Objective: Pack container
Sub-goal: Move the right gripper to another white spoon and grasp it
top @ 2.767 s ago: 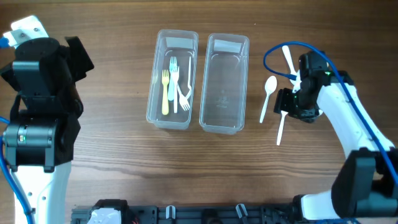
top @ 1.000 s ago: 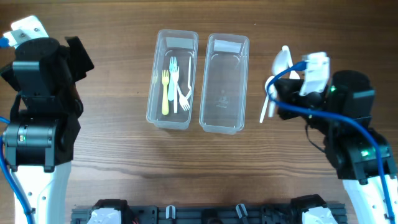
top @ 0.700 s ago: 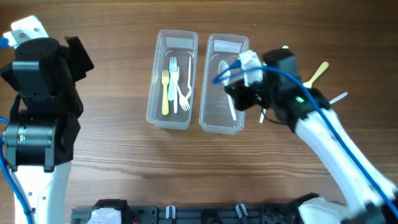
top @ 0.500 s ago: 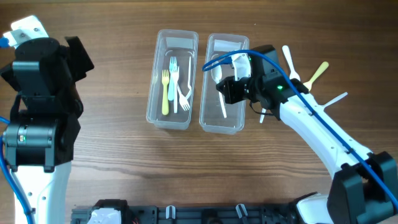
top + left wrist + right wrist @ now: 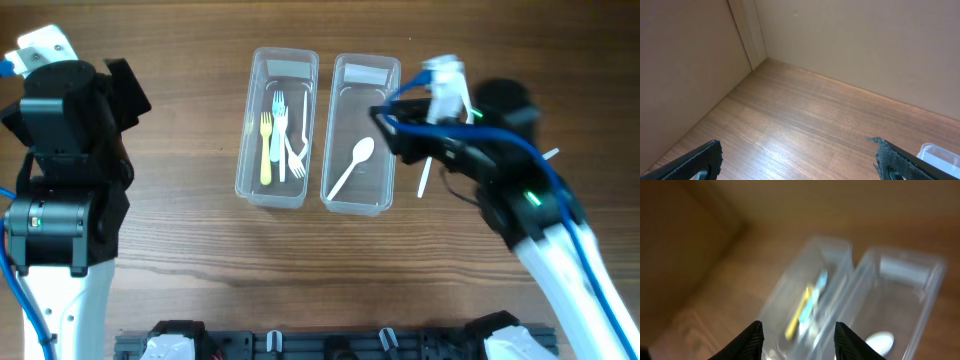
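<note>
- We are looking down on two clear containers set side by side on the wooden table (image 5: 200, 270), and we are judging the packing as partly done.
- We are seeing the left container (image 5: 270, 196) holding a small bundle of forks (image 5: 279, 135): one yellow, one pale blue and some white.
- We are seeing the right container (image 5: 372, 196) holding a single white spoon (image 5: 351, 168), lying loose and slanted on its floor, touched by nothing.
- We are finding the right gripper (image 5: 800, 340) up above the containers with its fingers parted and nothing between them; the wrist view is blurred, but the gap is showing the containers and the spoon's bowl below.
- We are finding the left gripper (image 5: 799, 162) spread as wide as it goes and empty, pointing at bare table and a wall corner, well apart from the work.
- We are spotting a white utensil (image 5: 424, 178) on the table just beside the right container, partly hidden under the right arm, so we cannot tell what kind it is.
- We are also noticing a thin pale sliver (image 5: 549, 154) past the arm's far side, too small to name.
- We are reckoning that what is left is gathering these loose pieces and putting them in the containers.
</note>
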You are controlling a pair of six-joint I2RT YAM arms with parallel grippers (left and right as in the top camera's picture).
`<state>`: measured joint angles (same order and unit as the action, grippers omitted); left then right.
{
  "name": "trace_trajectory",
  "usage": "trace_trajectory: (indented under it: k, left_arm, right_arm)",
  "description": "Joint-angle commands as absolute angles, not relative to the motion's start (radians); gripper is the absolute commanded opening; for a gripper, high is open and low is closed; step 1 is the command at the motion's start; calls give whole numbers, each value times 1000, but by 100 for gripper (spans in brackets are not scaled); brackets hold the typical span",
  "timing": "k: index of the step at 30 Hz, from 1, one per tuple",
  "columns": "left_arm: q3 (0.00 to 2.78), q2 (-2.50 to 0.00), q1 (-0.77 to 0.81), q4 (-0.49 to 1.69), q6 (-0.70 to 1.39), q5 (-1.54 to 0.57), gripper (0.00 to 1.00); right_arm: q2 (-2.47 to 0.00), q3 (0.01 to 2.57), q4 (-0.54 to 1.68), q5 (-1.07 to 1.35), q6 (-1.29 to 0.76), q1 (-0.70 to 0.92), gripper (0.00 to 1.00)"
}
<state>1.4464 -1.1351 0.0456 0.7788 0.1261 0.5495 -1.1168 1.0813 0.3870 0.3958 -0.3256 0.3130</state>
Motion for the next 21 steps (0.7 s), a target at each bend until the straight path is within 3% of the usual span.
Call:
trace_trajectory:
  k: [1, 7, 8, 9, 16, 21]
  left_arm:
    - [1451, -1135, 41, 776, 136, 559, 100]
    - [1451, -1135, 41, 776, 136, 559, 100]
    - [1451, -1135, 41, 776, 136, 559, 100]
    - [1451, -1135, 41, 776, 136, 559, 100]
    - [1451, -1135, 41, 776, 136, 559, 100]
    - [1451, -1135, 41, 776, 136, 559, 100]
  right_arm:
    - [-890, 1100, 419, 164, -396, 308, 54]
    - [-710, 1099, 713, -359, -513, 308, 64]
    - [-723, 1098, 756, -415, -551, 308, 88]
    - [-749, 1098, 757, -437, -580, 308, 100]
    - [-1015, 1098, 815, -438, -848, 308, 100]
    - [-1437, 1098, 838, -390, -1080, 305, 100]
